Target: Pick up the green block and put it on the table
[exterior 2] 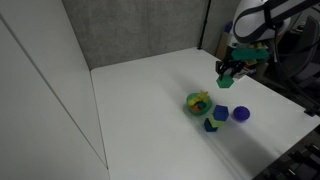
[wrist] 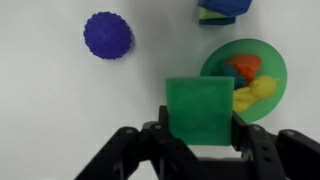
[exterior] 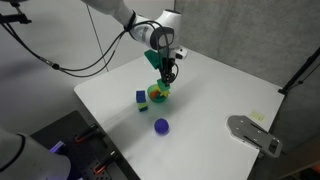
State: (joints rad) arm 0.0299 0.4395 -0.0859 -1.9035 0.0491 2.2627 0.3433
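My gripper (wrist: 200, 128) is shut on the green block (wrist: 203, 108), a bright green cube held between both fingers. In both exterior views the gripper (exterior: 168, 70) (exterior 2: 226, 76) hangs well above the white table (exterior: 220, 90) (exterior 2: 140, 100) and the round green bowl (exterior: 158, 95) (exterior 2: 198, 102). In the wrist view the bowl (wrist: 278, 72) lies behind the block, to the right, with orange and yellow pieces in it. Bare table (wrist: 60, 110) lies to the left of the block.
A small blue block (exterior: 141, 98) (wrist: 222, 10) sits next to the bowl. A purple bumpy ball (exterior: 161, 126) (exterior 2: 241, 114) (wrist: 107, 36) lies on the table nearby. A grey flat object (exterior: 255, 133) rests at one table corner. A dark bench (exterior: 70, 140) adjoins the table.
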